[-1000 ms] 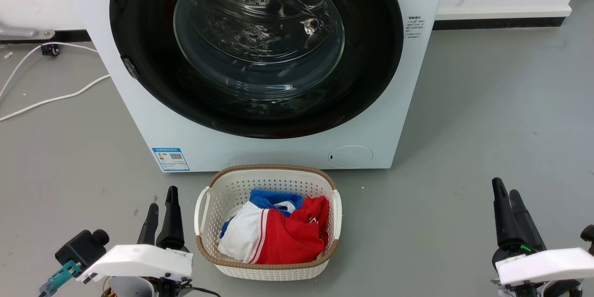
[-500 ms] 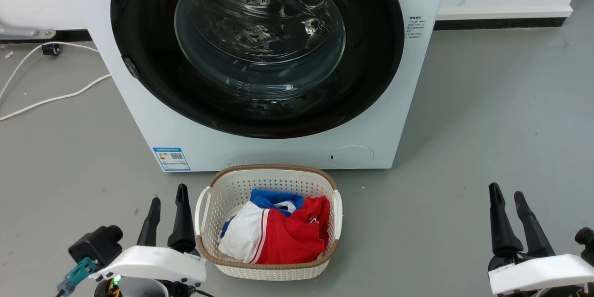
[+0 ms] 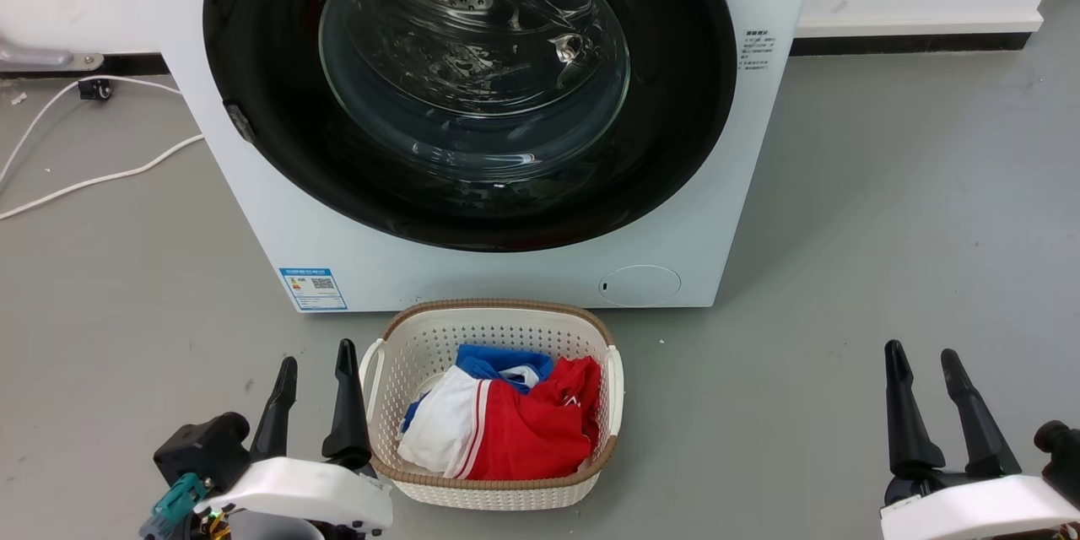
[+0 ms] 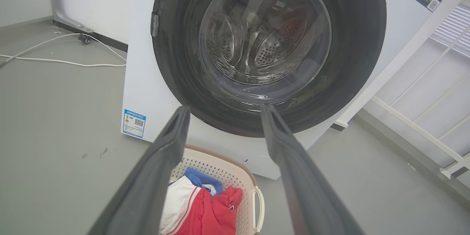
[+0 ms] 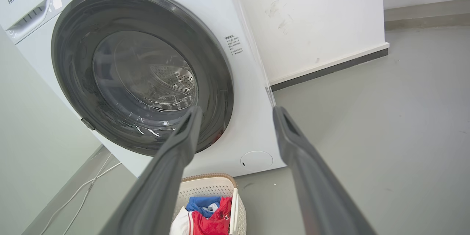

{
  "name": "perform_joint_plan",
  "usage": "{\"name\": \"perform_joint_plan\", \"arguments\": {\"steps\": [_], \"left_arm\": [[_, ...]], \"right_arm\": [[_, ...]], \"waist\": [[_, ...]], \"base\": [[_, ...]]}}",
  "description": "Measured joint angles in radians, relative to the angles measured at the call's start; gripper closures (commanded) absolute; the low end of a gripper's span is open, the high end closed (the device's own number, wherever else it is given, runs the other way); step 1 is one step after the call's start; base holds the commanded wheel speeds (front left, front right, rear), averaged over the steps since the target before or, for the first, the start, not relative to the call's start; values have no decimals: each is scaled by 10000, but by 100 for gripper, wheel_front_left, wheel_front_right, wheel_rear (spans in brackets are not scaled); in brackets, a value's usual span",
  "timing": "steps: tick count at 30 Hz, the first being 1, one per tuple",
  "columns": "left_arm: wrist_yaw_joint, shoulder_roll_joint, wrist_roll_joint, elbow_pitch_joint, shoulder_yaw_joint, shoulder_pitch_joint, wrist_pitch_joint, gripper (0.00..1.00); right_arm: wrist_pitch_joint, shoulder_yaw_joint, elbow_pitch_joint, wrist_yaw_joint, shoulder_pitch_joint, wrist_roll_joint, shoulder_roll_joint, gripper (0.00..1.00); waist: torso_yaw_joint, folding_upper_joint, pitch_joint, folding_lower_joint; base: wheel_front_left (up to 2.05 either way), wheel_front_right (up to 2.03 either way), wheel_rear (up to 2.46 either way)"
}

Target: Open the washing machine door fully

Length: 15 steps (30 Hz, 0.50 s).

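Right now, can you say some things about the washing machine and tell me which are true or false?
The washing machine door is shut. True.
The basket holds red, white and blue clothes. True.
The left gripper is holding the door. False: it is open, low beside the basket.
The right gripper is shut. False: its fingers stand apart, holding nothing.
The basket is on a table. False: it stands on the floor before the washing machine.
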Motion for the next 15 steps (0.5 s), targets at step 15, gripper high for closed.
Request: {"name": "perform_joint_plan", "arguments": {"steps": [15], "left_arm": [[56, 38, 1440, -105, -213, 144, -345, 0]], "right_arm": [[-322, 54, -318, 2, 221, -1425, 0, 0]], "waist": [[17, 0, -18, 0]], "base": [[0, 0, 0]]}}
